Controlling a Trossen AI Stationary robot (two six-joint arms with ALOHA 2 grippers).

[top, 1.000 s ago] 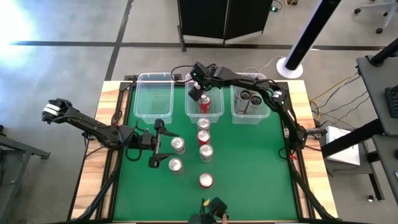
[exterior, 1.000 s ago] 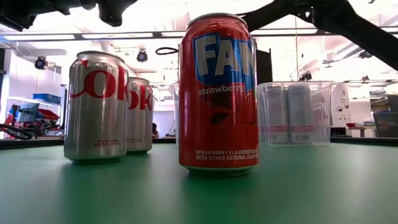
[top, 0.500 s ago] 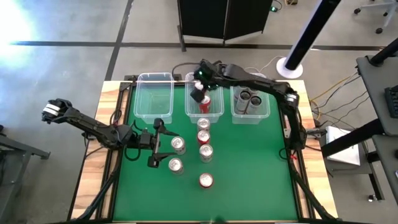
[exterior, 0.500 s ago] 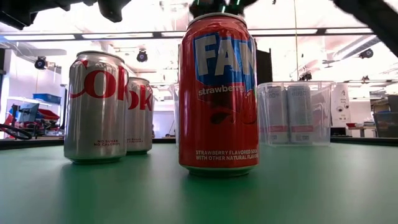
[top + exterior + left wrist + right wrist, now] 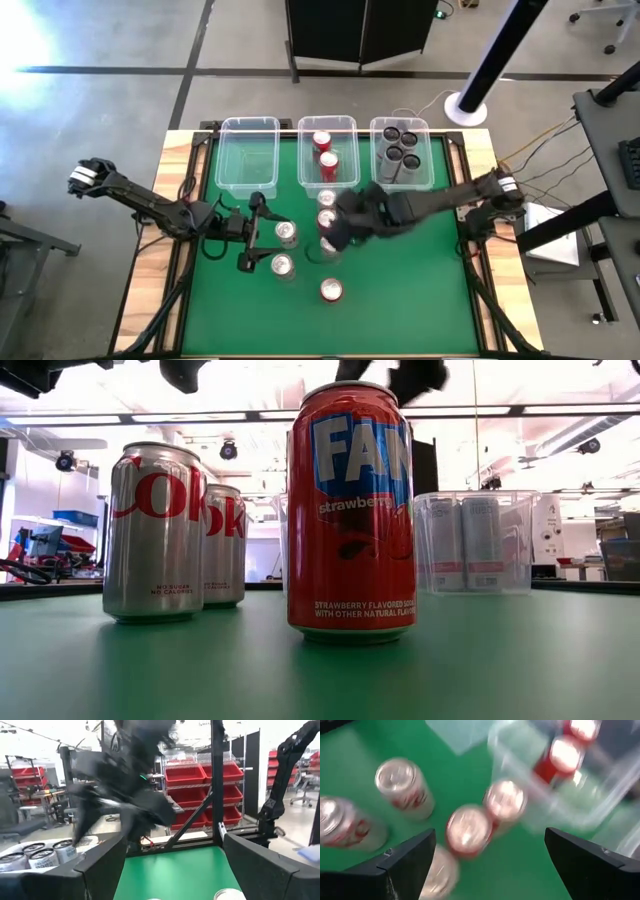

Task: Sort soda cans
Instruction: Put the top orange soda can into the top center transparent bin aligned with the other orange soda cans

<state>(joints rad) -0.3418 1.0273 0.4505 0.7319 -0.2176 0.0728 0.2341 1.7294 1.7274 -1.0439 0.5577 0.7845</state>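
Loose soda cans stand upright on the green table: two silver ones (image 5: 287, 233) (image 5: 282, 266) and a row of red ones (image 5: 327, 198) (image 5: 331, 290). The middle clear bin (image 5: 346, 180) holds two red cans (image 5: 325, 152), and the right bin (image 5: 378, 178) holds several dark cans (image 5: 402, 152). My right gripper (image 5: 336, 230) hovers open over the red row (image 5: 467, 827), touching nothing. My left gripper (image 5: 262, 232) rests open at the left, beside the silver cans. In the low view a red can (image 5: 350, 510) stands in front, with two silver cans (image 5: 155, 530) to its left.
An empty clear bin (image 5: 248, 155) stands at the far left of the bin row. The right arm (image 5: 450, 200) reaches across the table from the right edge. Bare green mat (image 5: 410, 280) lies near the front right.
My right gripper has swung from above the middle bin toward the table's near edge and up, to well above the row of red cans. A second red can now shows in the middle bin where the gripper was.
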